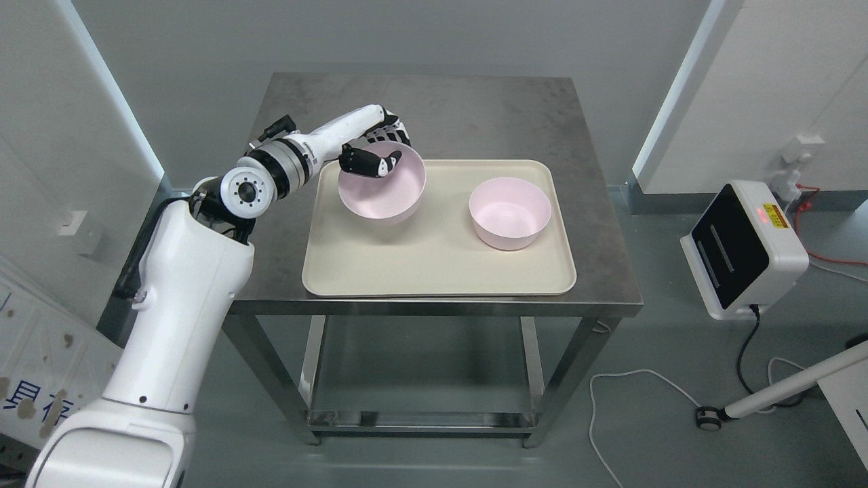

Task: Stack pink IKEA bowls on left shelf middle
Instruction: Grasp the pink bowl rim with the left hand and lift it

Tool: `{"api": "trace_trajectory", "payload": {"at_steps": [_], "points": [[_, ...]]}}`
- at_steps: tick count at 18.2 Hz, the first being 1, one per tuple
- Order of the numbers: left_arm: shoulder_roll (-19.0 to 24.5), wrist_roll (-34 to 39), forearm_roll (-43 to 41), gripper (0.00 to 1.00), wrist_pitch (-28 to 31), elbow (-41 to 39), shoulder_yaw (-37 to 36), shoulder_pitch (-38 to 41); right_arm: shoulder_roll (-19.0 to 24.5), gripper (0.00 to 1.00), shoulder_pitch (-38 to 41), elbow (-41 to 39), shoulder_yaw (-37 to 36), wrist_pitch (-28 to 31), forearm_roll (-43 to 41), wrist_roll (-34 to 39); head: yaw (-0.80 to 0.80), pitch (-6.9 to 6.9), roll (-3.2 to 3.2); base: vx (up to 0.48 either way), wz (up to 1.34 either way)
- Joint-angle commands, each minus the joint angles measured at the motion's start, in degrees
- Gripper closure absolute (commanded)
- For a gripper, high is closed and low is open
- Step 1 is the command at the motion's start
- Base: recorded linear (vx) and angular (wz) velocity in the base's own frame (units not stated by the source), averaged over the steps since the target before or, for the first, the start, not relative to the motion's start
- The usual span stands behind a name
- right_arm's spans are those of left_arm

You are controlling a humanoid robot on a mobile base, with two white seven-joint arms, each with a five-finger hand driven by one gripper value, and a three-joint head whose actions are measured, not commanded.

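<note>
Two pink bowls are over a cream tray (434, 271) on a steel table (597, 224). The left bowl (381, 193) is tilted and lifted a little off the tray, its shadow beneath it. My left hand (376, 152) is shut on its far rim, thumb inside and fingers (397, 129) behind the outer wall. The right bowl (509, 211) stands upright on the tray's right half, apart from the hand. My left arm comes in from the lower left. The right arm does not show.
The table has a low shelf bar (420, 419) underneath. A white device with a black panel (742, 247) stands on the floor to the right, with cables (637, 379) and a wheeled white pole (780, 390) nearby. Grey walls close in on both sides.
</note>
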Motion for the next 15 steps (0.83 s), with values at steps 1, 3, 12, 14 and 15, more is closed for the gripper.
{"api": "trace_trajectory", "payload": {"at_steps": [1, 3, 12, 14, 15], "points": [[-4.8, -1.4, 0.8, 0.99, 0.4, -1.2, -12.7, -6.1, -1.0, 0.00, 0.0, 0.0, -0.5, 0.0, 0.4, 0.0, 0.00, 0.00, 0.00, 0.000, 0.00], [-4.8, 0.5, 4.4, 0.99, 0.7, 0.8, -21.5, -8.8, -1.0, 0.00, 0.0, 0.0, -0.5, 0.0, 0.4, 0.0, 0.00, 0.00, 0.00, 0.000, 0.00], [-4.8, 16.7, 20.2, 0.97, 5.1, 9.8, -41.2, -14.2, -1.0, 0.00, 0.0, 0.0, -0.5, 0.0, 0.4, 0.0, 0.00, 0.00, 0.00, 0.000, 0.00], [-4.8, 16.9, 20.6, 0.97, 5.1, 12.1, -43.9, -14.2, -1.0, 0.00, 0.0, 0.0, -0.5, 0.0, 0.4, 0.0, 0.00, 0.00, 0.00, 0.000, 0.00], [-4.8, 16.9, 20.6, 0.96, 5.1, 13.1, -43.9, -14.2, -1.0, 0.00, 0.0, 0.0, -0.6, 0.0, 0.4, 0.0, 0.00, 0.00, 0.00, 0.000, 0.00]]}}
